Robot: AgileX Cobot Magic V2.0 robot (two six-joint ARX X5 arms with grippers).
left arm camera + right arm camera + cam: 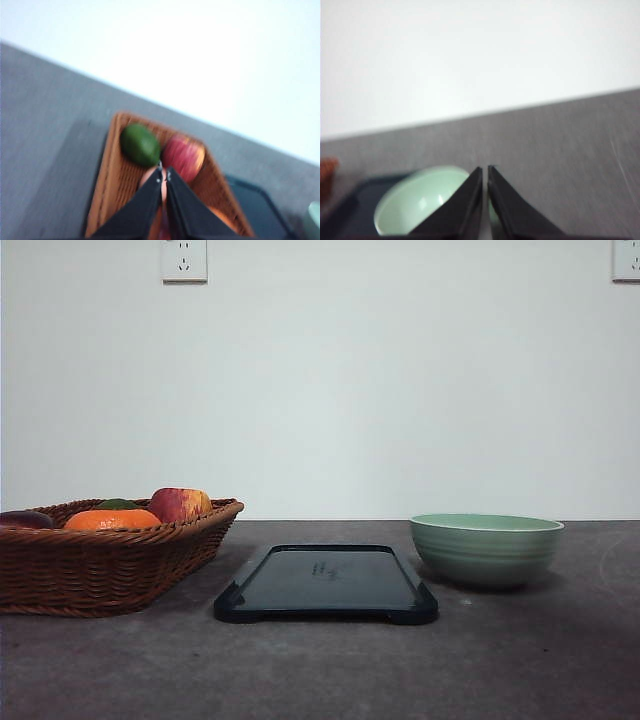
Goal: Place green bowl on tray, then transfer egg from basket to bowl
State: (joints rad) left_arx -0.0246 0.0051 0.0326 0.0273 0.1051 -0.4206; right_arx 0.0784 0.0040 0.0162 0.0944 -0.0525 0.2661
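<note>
Green bowl (486, 548) is the item under review, operator, but your grippers are coming first. Your left gripper (164, 176) is showing in the left wrist view with its two black fingers (142, 206) pressed together, nothing between them. It is held short of the basket (112, 170), where a dark green fruit (140, 144) is lying just beside a red apple (183, 157); that picture is blurred, so finer detail is not readable. Your right gripper (485, 172) is likewise closed on nothing, its tips meeting just right of the bowl's far rim in the right wrist view.

Moving outward, in the front view the bowl is sitting upright on the grey table (520, 660), just to the right of the tray (325, 585) and not on it. The tray is lying flat at the centre, bare. The basket is standing to the tray's left, holding the apple, an orange (111, 519) and a dark item at the frame edge that you cannot identify. You are not seeing an egg clearly in any view.
</note>
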